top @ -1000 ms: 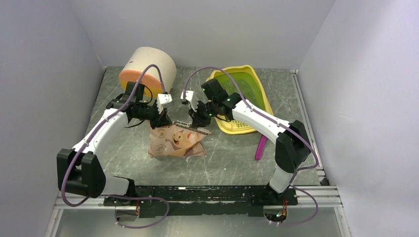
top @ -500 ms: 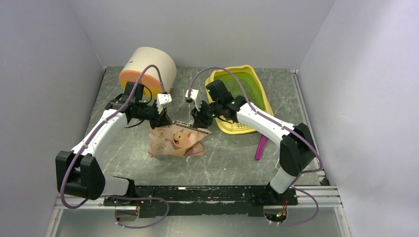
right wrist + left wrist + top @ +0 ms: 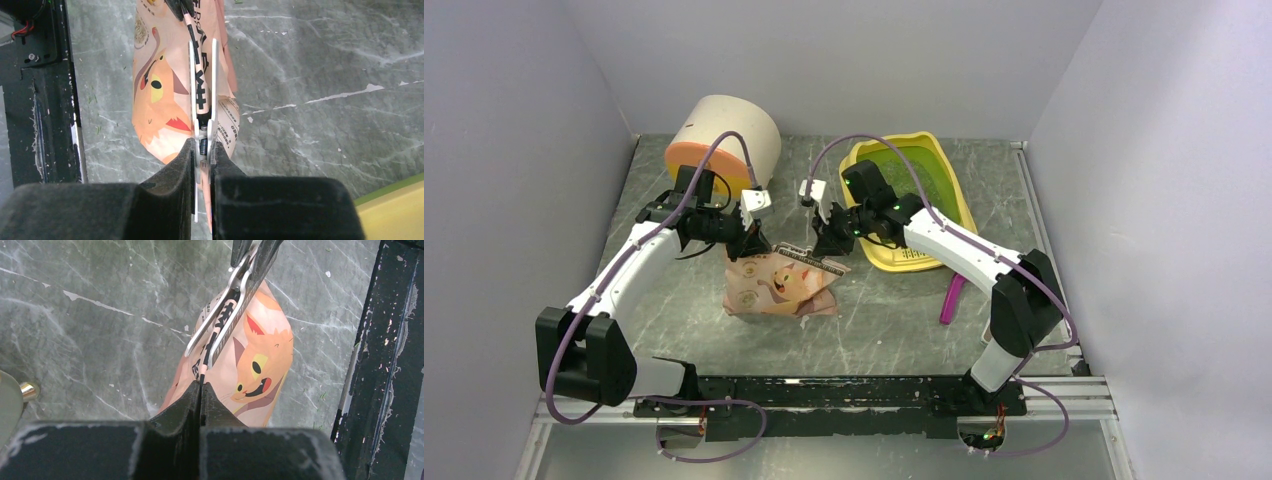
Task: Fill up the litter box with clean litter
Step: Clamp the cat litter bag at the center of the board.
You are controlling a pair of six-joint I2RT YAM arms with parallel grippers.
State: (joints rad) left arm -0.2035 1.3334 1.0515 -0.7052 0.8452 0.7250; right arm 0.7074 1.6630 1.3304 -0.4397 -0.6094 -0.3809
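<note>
Two grippers meet on the top edge of one pink bag

The left gripper (image 3: 200, 386) fills the bottom of the frame, its black fingers pressed together on the top edge of the pink bag (image 3: 260, 365) (an orange cartoon cat grins on its side, right of centre). A white clip (image 3: 220, 322) runs along that edge toward the upper middle, where the right gripper (image 3: 247, 262) pinches its far end between dark fingers. The grey marbled table (image 3: 100, 315) lies beneath. A scuffed black rail (image 3: 395, 365) runs down the right side, and a small brass-coloured knob (image 3: 27, 389) shows at the left edge.
</note>
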